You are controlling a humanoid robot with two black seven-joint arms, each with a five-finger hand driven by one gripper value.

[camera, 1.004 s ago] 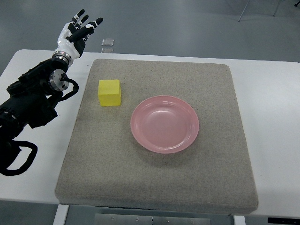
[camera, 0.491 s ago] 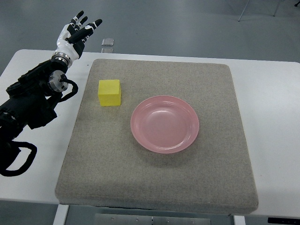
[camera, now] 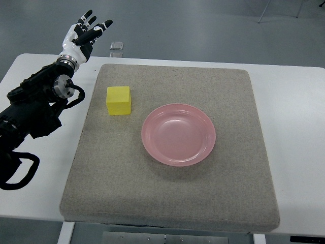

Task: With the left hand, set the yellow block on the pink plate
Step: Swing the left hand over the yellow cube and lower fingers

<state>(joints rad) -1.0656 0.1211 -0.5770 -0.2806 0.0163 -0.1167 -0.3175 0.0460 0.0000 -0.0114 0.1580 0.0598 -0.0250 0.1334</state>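
The yellow block (camera: 119,100) sits on the grey mat (camera: 167,198), in the mat's far-left part, resting flat with nothing touching it. To its right and slightly nearer lies the pink plate (camera: 178,134), round and shallow, close to the middle of the mat; the block and plate are near each other but apart, and the plate holds nothing. The mat covers most of the white table (camera: 299,127), leaving bare strips on the left and right.

The left hand (camera: 81,38) is raised beyond the far-left corner of the mat, over the far edge of the table, well away from the block. Its fingers (camera: 100,28) are spread and extended, pointing far and to the right, grasping nothing. The dark left arm (camera: 35,109) runs from the left edge up to that hand, staying left of the mat. A small grey object (camera: 117,46) lies on the floor beyond the table.
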